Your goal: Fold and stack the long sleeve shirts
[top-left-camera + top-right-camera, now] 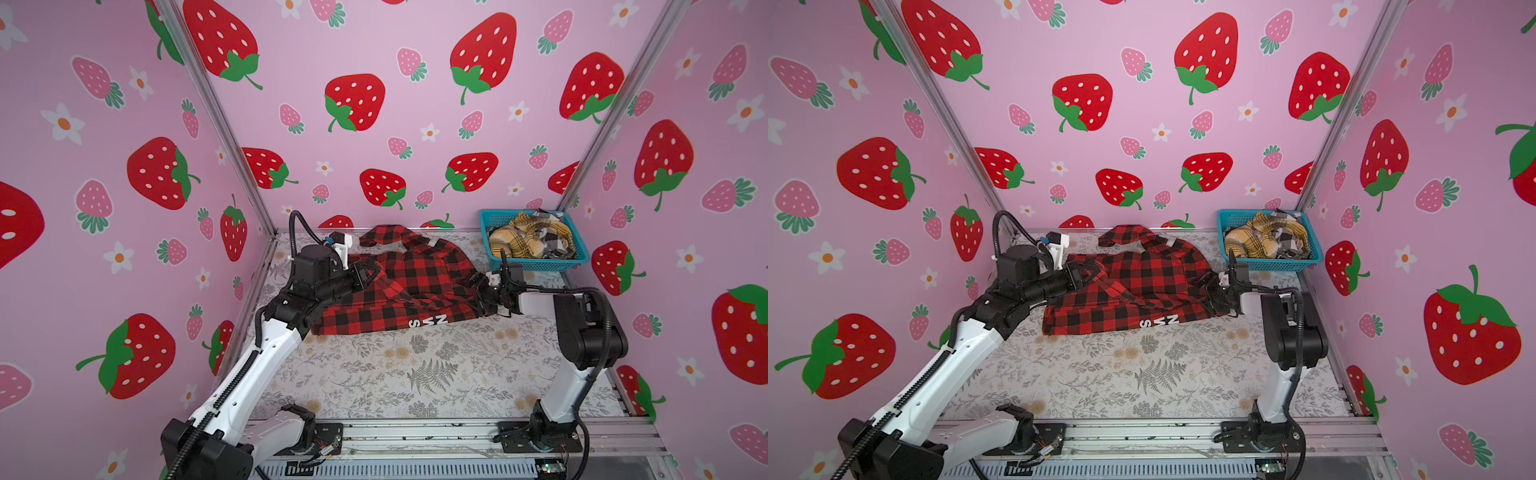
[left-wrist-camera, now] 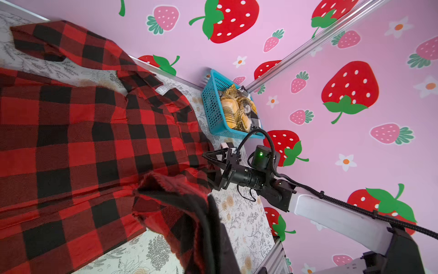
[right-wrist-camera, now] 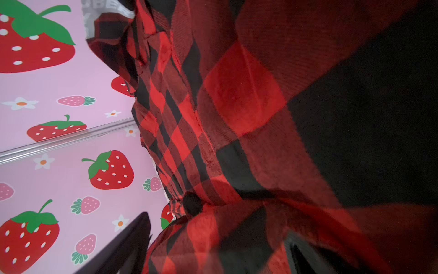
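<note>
At 9 o'clock in both top views: left fingers (image 1: 365, 277) clamped shut on a raised fold of the red-and-black shirt (image 1: 407, 282), soft woven flannel in big buffalo checks. Lying crumpled across the far half of the bench (image 1: 415, 374), collar toward 3 o'clock, white label (image 1: 432, 242) toward 12 o'clock, hem toward 9 o'clock, white block letters (image 1: 428, 322) toward 6 o'clock. Long axis roughly 9 to 3. One sleeve (image 1: 384, 237) curled along the back edge near 11 o'clock.

At 3 o'clock: right fingers (image 2: 214, 178) spread wide apart at the shirt's collar end, cloth draped over and between them.

At 1 o'clock, in the corner: teal plastic mesh basket (image 1: 536, 264) heaped with a yellow plaid garment (image 1: 519, 243) and black-and-white check cloth (image 1: 552, 243).

Toward 6 o'clock, open floral-printed bench between shirt and metal rail (image 1: 415, 434).
</note>
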`<state>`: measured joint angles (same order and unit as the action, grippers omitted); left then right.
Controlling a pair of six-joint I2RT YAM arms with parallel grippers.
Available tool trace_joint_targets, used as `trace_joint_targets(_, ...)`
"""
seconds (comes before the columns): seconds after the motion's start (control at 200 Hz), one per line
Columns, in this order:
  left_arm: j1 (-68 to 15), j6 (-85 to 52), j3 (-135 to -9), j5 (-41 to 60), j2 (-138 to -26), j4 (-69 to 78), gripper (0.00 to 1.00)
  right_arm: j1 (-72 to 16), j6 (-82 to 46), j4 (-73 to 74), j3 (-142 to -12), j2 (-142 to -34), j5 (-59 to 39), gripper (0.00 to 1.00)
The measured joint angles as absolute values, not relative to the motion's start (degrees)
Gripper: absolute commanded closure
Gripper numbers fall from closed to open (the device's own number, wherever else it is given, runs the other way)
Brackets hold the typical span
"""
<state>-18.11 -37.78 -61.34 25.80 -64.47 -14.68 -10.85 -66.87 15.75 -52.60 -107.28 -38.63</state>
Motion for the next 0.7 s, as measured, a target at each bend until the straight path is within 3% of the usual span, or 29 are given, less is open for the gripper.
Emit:
trace_joint_targets(0.155, -15.7, -37.8, -59.5, 24.9, -63.3, -15.1, 1.00, -10.5, -64.8, 15.9, -52.6, -107.1, -39.8, 0.15)
trace_joint_targets(0.44, -12.4, -39.1, -55.5, 24.5, -60.3, -14.8, 1.00, -10.8, -61.3, 8.0, -53.6, -106.7, -38.0, 0.64)
trace_joint_targets(0.7, -11.8, -38.7, -53.8, 24.7, -60.2, -14.8, 1.00, -10.8, -61.9, 6.4, -53.9, -107.4, -37.9, 0.97)
